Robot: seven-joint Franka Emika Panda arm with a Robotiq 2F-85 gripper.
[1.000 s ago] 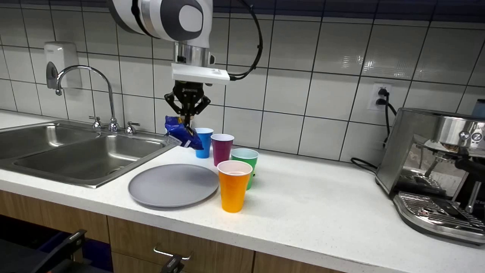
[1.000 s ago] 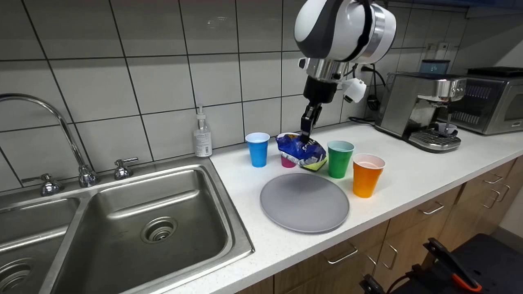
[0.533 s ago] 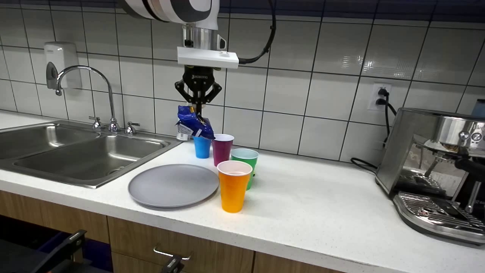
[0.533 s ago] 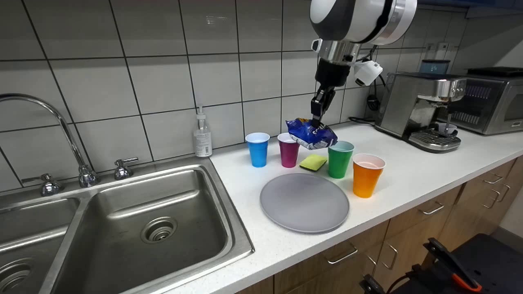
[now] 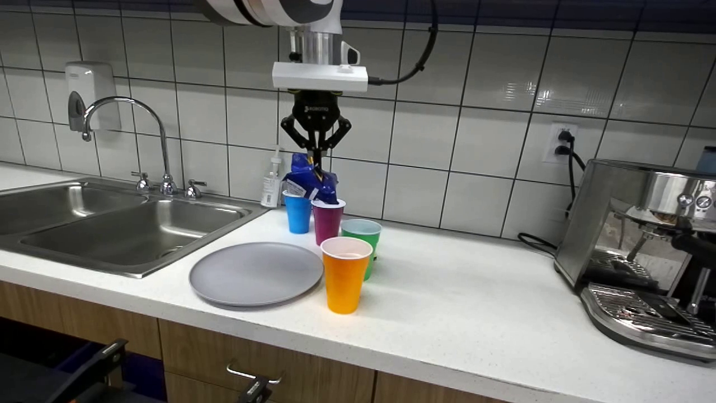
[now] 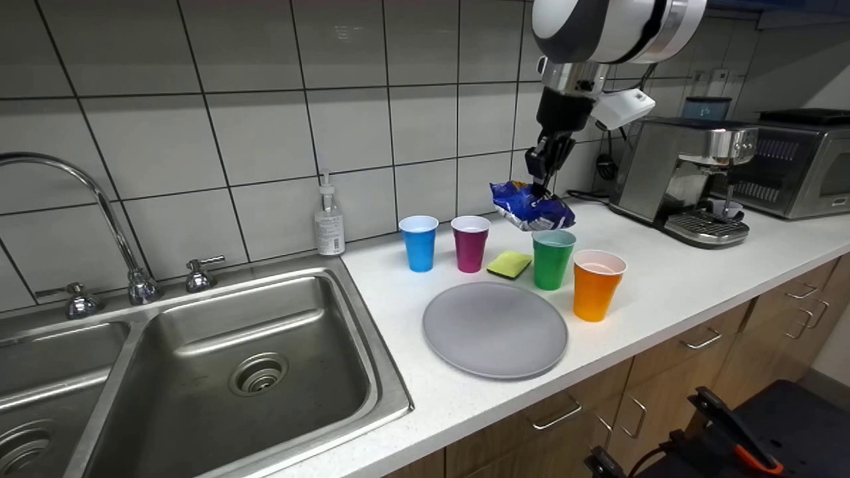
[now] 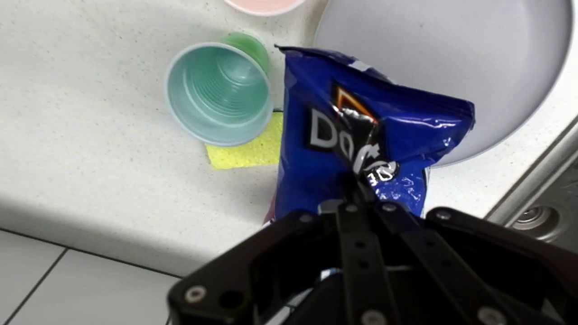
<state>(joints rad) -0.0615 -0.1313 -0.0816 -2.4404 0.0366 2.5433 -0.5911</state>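
My gripper (image 5: 318, 161) is shut on a crumpled blue chip bag (image 5: 311, 182) and holds it above the counter. In the wrist view the fingertips (image 7: 359, 187) pinch the bag (image 7: 307, 176) near its printed middle. In an exterior view the bag (image 6: 528, 209) hangs behind and above the green cup (image 6: 551, 262). A yellow sponge (image 6: 510, 264) lies between the green cup and the purple cup (image 6: 470, 245). A blue cup (image 6: 419, 245) stands left of the purple one. An orange cup (image 6: 596, 289) and a grey plate (image 6: 495, 332) are nearer the counter's front.
A steel double sink (image 6: 392, 372) with a faucet (image 6: 106, 219) is left of the plate. A clear soap bottle (image 6: 329, 226) stands by the wall. A coffee machine (image 6: 664, 172) and a toaster oven (image 6: 797, 172) stand to the right. The tiled wall (image 5: 425, 145) is behind.
The gripper has moved right and up with the bag in it. The sponge and purple cup, covered by the bag before in an exterior view, now show there. The cups and plate have not moved.
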